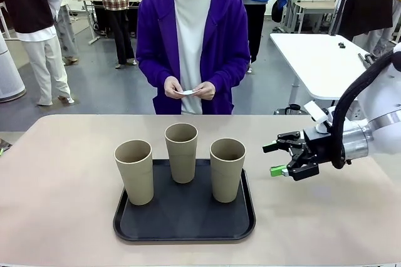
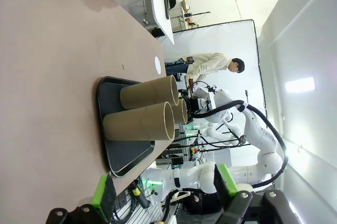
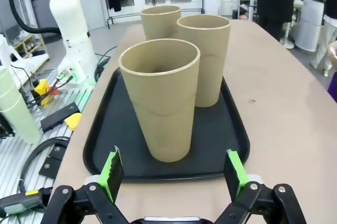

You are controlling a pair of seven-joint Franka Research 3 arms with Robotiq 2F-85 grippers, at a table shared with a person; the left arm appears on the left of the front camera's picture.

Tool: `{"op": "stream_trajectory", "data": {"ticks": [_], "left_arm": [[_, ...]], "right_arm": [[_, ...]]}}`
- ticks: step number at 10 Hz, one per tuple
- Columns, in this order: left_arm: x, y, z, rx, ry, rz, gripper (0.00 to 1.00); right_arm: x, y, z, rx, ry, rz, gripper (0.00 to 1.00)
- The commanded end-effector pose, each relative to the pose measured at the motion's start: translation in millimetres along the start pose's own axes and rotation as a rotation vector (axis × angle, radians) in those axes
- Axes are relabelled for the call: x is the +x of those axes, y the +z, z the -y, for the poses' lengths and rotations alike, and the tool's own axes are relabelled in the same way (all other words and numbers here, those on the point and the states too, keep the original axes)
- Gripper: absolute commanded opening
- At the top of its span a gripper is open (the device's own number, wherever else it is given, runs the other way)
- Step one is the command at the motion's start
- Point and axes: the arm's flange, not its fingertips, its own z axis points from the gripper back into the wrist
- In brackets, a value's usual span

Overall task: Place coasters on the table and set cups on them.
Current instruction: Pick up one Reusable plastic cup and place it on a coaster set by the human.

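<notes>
My right jaws stand apart and hold nothing. In the front view they hang a little above the desk (image 1: 62, 185), just beside the right edge of the black tray (image 1: 182, 237), and they point toward it from the end of my right arm (image 1: 376, 116). From my right wrist I see my right pads (image 3: 111, 174) wide apart at the bottom of the picture. The nearest cup stands beyond them, on the line between them, and they do not touch it.

All three cups stand upright on the tray with the mouths up. The left cup (image 1: 133, 173) and the right cup (image 1: 227, 173) are nearer to me, and the middle cup (image 1: 182, 154) is a bit farther back between them. They are close together.

My left jaws are also apart and empty. The left wrist view is rolled on its side. It shows my left pads (image 2: 102, 197) with only air between them, and the tray with the cups well apart from them, farther along the desk.

The person stands at the far side of the desk and holds a small flat white thing (image 1: 188, 92) between both hands (image 1: 205, 90), in front of the body. It seems to be the coasters, but it is too small for me to count them or to see the edge.
</notes>
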Motion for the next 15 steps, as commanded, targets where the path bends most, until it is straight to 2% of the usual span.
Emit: {"op": "stream_trajectory", "data": {"ticks": [1, 3, 8, 9, 11, 15], "left_arm": [[-0.1, 0.8, 0.1, -0.013, -0.013, 0.007, 1.00], [-0.1, 0.8, 0.1, -0.013, -0.013, 0.007, 1.00], [-0.1, 0.8, 0.1, -0.013, -0.013, 0.007, 1.00], [-0.1, 0.8, 0.1, -0.013, -0.013, 0.007, 1.00], [-0.1, 0.8, 0.1, -0.013, -0.013, 0.007, 1.00], [-0.1, 0.8, 0.1, -0.013, -0.013, 0.007, 1.00]], "right_arm": [[-10.1, -11.3, 4.1, -0.015, -0.020, 0.013, 1.00], [-3.6, -13.5, -1.9, 0.021, -0.033, 0.005, 1.00], [-6.9, -9.9, -0.8, 0.014, -0.022, 0.000, 1.00], [-12.8, -19.1, 1.3, 0.123, 0.030, 0.002, 1.00], [-22.3, -37.3, 9.7, 0.128, -0.028, 0.028, 1.00], [-27.2, -54.4, 19.2, 0.134, 0.024, 0.062, 1.00]]}}
